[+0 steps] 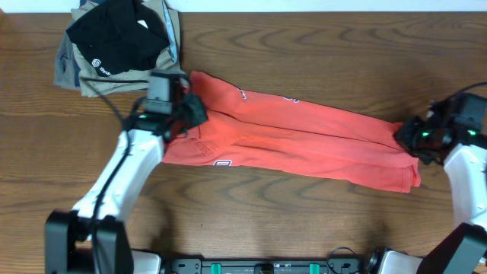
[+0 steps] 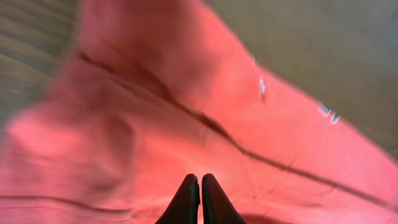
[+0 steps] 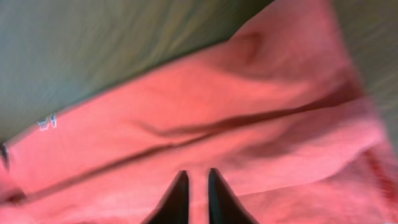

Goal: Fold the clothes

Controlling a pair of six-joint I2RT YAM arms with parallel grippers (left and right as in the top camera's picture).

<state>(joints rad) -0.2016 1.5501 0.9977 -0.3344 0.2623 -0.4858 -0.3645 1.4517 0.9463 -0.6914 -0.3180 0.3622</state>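
This looks like a robotics lab bench rather than a home. 2 white robot arms, the left arm (image 1: 125, 171) and the right arm (image 1: 466, 171), rise from a black base rail (image 1: 266, 266) with green connectors at the near edge of a dark wood-grain table (image 1: 304, 221). A red-orange T-shirt (image 1: 304, 137) and a black folded garment (image 1: 118, 38) lie there as work pieces.

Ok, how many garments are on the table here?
3: the red shirt stretched across the middle, and a black garment lying on a khaki garment at the far left corner. More may be hidden beneath those two.
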